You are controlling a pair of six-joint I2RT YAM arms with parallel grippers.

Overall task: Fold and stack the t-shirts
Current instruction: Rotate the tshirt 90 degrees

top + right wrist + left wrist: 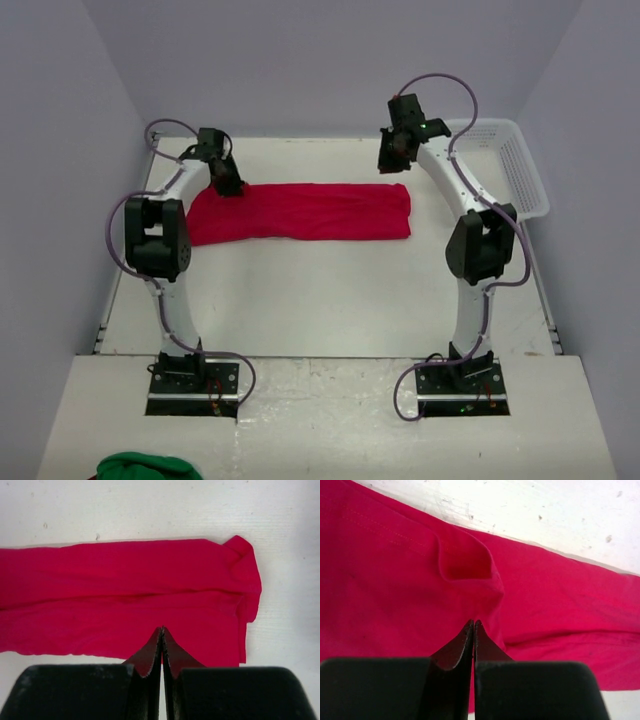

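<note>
Partly behind left claw (473, 626), t-shirt (390, 585).

No text, label, brand, number or sign can be read anywhere.

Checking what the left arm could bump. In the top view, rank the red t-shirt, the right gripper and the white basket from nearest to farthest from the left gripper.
From the left gripper:
1. red t-shirt: its left end lies right at the gripper's tips.
2. right gripper: across the table, above the shirt's right end.
3. white basket: at the far right edge, beyond the right gripper.
</note>
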